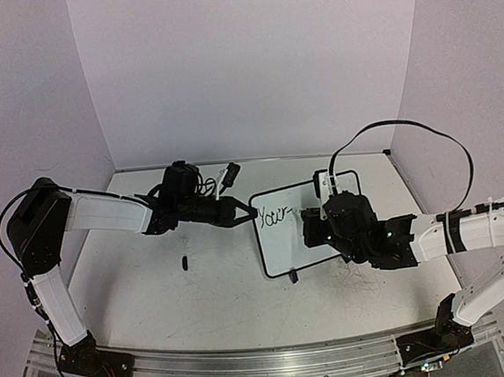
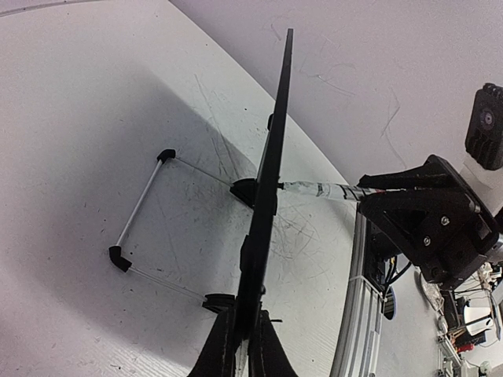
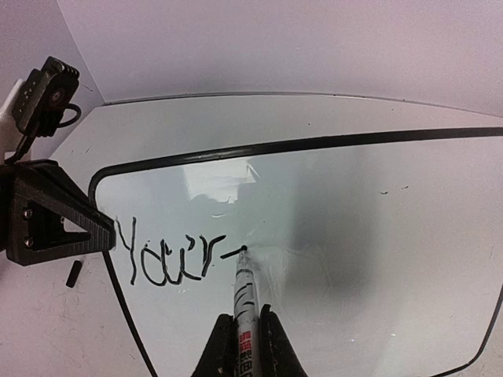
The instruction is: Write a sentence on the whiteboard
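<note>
Clamped the whiteboard (image 1: 279,248) edge in the left gripper (image 1: 245,214) at mid-frame and pressed the marker (image 3: 244,294), clenched in the right gripper (image 3: 245,326), beside the lettering "Your-" (image 3: 169,261).

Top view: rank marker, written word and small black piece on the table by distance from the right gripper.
1. White-bodied marker pen, held in the right gripper.
2. Black handwritten word, on the whiteboard just left.
3. Small black piece, on the white table, far left.
</note>
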`<act>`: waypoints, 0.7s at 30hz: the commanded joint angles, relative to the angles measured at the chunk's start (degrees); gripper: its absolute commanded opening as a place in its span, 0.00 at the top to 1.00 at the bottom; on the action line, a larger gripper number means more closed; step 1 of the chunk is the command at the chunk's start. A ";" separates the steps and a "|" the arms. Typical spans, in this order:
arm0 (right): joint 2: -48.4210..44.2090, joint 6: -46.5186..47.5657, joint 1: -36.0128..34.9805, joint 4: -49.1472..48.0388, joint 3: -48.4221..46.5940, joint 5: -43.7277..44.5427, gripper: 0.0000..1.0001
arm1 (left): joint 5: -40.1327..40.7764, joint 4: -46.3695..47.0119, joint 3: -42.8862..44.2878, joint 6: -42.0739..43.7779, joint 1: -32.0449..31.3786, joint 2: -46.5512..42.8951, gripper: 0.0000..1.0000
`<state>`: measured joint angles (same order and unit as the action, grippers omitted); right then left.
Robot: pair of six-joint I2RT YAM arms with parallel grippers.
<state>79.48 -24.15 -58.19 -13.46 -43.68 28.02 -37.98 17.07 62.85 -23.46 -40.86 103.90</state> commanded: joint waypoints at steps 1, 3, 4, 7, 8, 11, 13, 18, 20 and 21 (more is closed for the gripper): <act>-0.28 1.23 0.54 -2.79 -1.30 0.67 1.00 | 0.15 -0.19 -0.08 0.61 0.70 -1.06 1.00; -0.02 1.43 0.54 -3.07 -1.46 0.34 1.00 | 0.09 -0.19 -0.12 0.61 0.70 -1.06 1.00; 0.05 1.54 0.55 -3.17 -1.49 0.25 1.00 | 0.07 -0.19 -0.08 0.61 0.69 -1.06 1.00; 0.14 1.77 0.54 -3.33 -1.57 -0.01 1.00 | 0.06 -0.19 -0.03 0.61 0.70 -1.06 1.00; 0.27 1.83 0.58 -3.33 -1.65 -0.12 1.00 | 0.06 -0.19 -0.03 0.61 0.70 -1.06 1.00; 0.41 1.79 0.53 -3.33 -1.42 -0.81 1.00 | -0.01 -0.19 -0.05 0.61 0.70 -1.06 1.00; 0.41 1.73 0.54 -3.28 -1.20 -1.27 1.00 | 0.00 -0.19 -0.05 0.61 0.70 -1.06 1.00; 0.89 1.48 0.52 -3.11 -1.06 -2.46 1.00 | -0.05 -0.18 -0.03 0.61 0.70 -1.11 1.00; 1.13 1.37 0.47 -2.87 -1.03 -2.87 1.00 | -0.06 -0.18 0.04 0.61 0.69 -1.15 1.00; 1.22 1.29 0.47 -2.71 -0.96 -3.00 1.00 | -0.03 -0.18 0.04 0.61 0.69 -1.17 1.00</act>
<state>79.61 -22.96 -57.89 -14.79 -43.68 26.16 -38.04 17.06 62.85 -23.38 -40.86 103.90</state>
